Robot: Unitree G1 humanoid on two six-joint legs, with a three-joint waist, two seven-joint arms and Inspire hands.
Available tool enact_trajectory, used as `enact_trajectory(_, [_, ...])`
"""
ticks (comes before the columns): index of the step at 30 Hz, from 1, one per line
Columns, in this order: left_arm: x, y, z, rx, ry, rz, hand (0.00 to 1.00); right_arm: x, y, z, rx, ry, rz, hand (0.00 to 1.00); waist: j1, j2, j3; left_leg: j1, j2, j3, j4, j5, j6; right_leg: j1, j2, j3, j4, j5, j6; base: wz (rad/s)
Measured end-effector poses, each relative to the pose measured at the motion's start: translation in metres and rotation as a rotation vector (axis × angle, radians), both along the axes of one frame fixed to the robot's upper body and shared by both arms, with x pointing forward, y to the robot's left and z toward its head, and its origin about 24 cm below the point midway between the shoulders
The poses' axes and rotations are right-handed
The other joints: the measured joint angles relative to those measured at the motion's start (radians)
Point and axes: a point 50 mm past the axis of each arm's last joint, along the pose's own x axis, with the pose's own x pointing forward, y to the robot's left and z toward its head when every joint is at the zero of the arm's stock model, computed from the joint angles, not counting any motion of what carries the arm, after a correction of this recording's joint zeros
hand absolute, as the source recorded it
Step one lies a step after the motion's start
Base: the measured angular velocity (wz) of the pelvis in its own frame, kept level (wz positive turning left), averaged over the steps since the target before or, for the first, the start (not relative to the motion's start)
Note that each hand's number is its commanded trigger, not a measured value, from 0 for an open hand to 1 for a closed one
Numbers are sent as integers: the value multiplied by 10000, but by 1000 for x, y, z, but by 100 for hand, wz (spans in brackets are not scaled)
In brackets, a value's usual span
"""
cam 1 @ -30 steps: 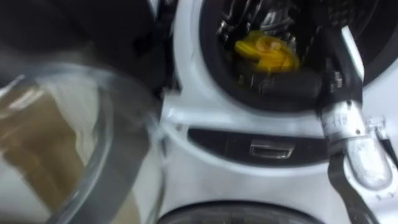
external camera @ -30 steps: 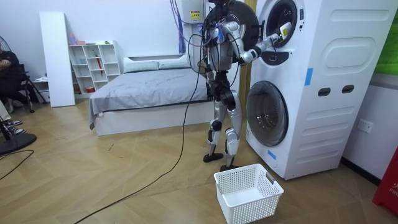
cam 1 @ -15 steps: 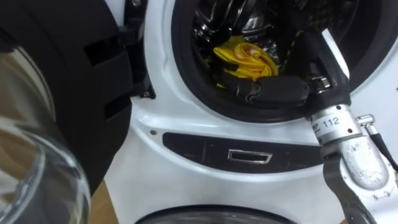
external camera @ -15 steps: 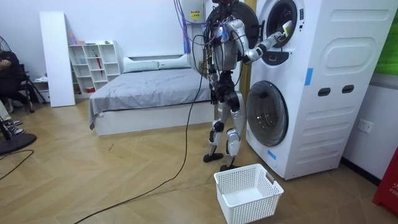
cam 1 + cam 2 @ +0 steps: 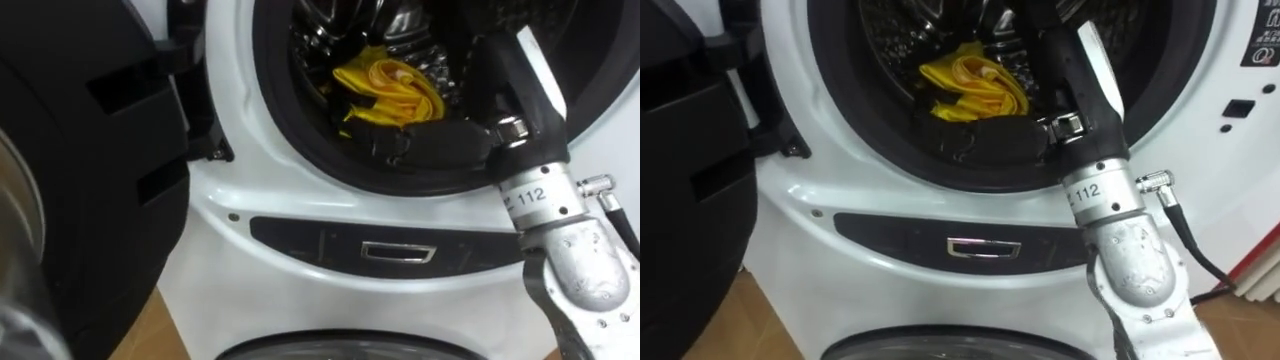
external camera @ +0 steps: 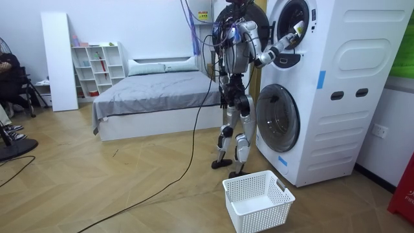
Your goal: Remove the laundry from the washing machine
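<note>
Yellow cloth [image 5: 390, 92] lies in the upper drum [image 5: 330, 40] in the left eye view, the dark right hand [image 5: 432, 146] just beneath it; I cannot tell whether its fingers grip. In the room view the robot stands at the washing machine [image 6: 336, 97], right arm raised into it, a white basket [image 6: 257, 199] by its feet

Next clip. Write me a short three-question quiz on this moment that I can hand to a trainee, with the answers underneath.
1. True or false: the white laundry basket stands on the floor near the stacked washing machines.
2. The garment lying in the upper drum is: A red, B yellow, C blue.
3. Fill in the blank: the robot's ____ hand reaches into that drum.
Key: 1 true; 2 B; 3 right.
</note>
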Motion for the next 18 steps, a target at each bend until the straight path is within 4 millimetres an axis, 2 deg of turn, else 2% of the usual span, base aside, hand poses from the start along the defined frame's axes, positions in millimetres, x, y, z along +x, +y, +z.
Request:
enact_trajectory(4, [-3, 1, 0, -46, 38, 362, 0, 1, -4, -4, -239, 275, -211, 0, -87, -120, -67, 127, 8, -48, -1, 3, 1, 182, -25, -33, -22, -3, 4, 3])
enact_trajectory(6, [-3, 2, 0, -32, -15, 528, 0, 2, -10, -2, -922, 145, -560, 0, -97, -214, -78, 143, -5, -82, -42, 3, 1, 182, -28, -7, -13, -6, 9, 3])
enact_trajectory(8, [-5, 5, 1, -84, 65, 671, 0, 5, -15, -6, -2074, 337, -934, 0, -57, -404, -54, 151, -10, -94, -29, 4, 0, 198, -25, -27, -2, -6, 8, 0])
enact_trajectory(10, [-7, 5, 1, -117, 158, 811, 0, 11, -17, -8, -2394, 607, -1091, 0, -105, -502, -21, 160, -10, -153, -7, 4, -1, 251, -35, -125, -3, -6, 7, 10])
enact_trajectory(12, [-8, 7, 1, -90, 229, 1042, 0, 17, -20, -9, -2599, 942, -1186, 0, -200, -655, -19, 133, -30, -288, -24, 8, 6, 288, -103, -265, 0, -8, 8, 17])
enact_trajectory(15, [-13, 12, 2, 17, 273, 1464, 0, 29, -28, 1, -3741, 1044, -1609, 0, -211, -901, 53, 102, -71, -297, -17, 23, 29, 279, -152, -275, 8, -13, 15, 2])
enact_trajectory(18, [-17, 17, 4, 194, 480, 1387, 0, 43, -41, 13, -5320, 1102, -2567, 0, -124, -1041, 36, 92, -93, -307, -24, 39, 43, 258, -155, -278, -2, -12, 21, 0])
